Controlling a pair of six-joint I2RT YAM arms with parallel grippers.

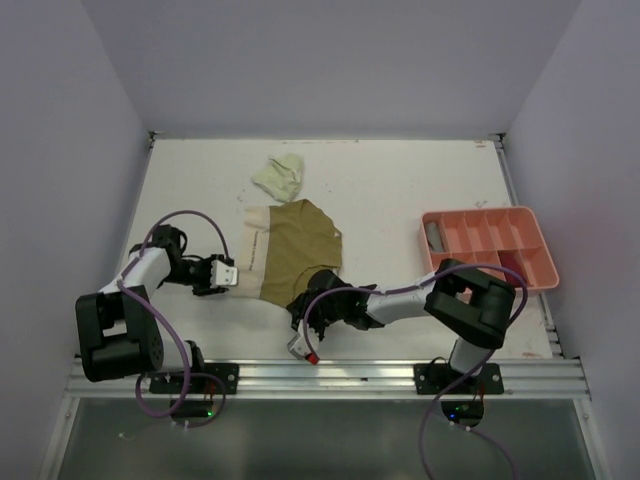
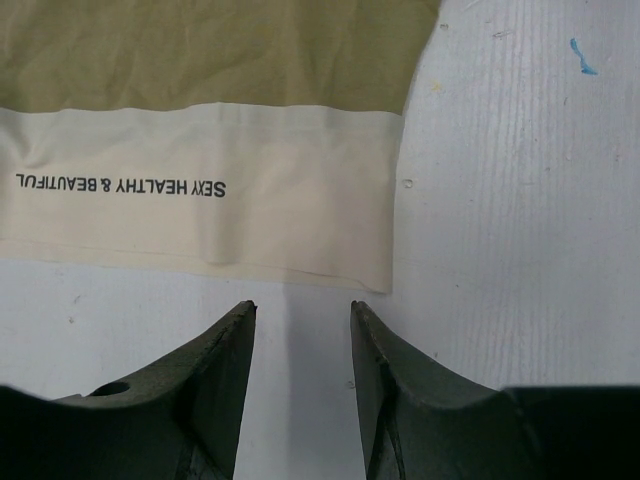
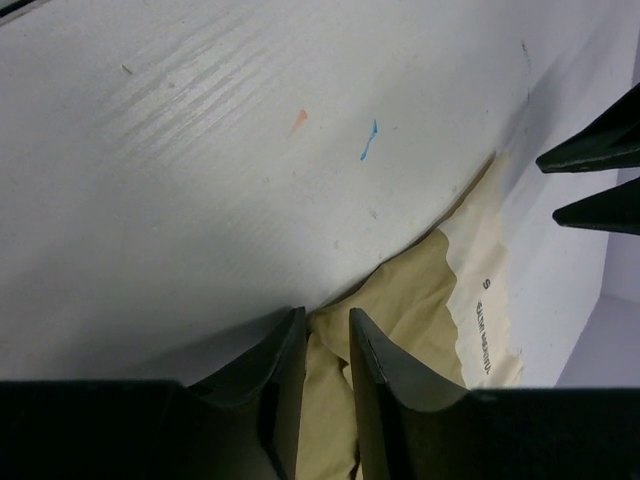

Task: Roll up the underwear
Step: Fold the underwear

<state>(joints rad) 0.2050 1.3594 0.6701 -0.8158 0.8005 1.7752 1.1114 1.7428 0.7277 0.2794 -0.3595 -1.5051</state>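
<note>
1. The fingers (image 3: 275,370) of your right gripper (image 3: 325,318) were nearly closed and still closing around a fold of the olive underwear (image 3: 415,290) at its near edge.
2. Your left gripper (image 2: 300,310) stood partly open and held nothing. Its tips were just before the cream waistband (image 2: 200,190).
3. The olive underwear lay spread on the table (image 1: 400,190), between both arms.
4. A pale yellow-green piece (image 1: 278,177) lay crumpled behind it. The pink tray (image 1: 480,213) stood well apart, at the right.

Left arm (image 1: 145,268) and right arm (image 1: 400,302) alike: black joint housings, white links, purple cables (image 1: 190,213) looping off each. Fingers (image 2: 225,390) dark, wedge-shaped, tapering to blunt tips; round hole in one.
</note>
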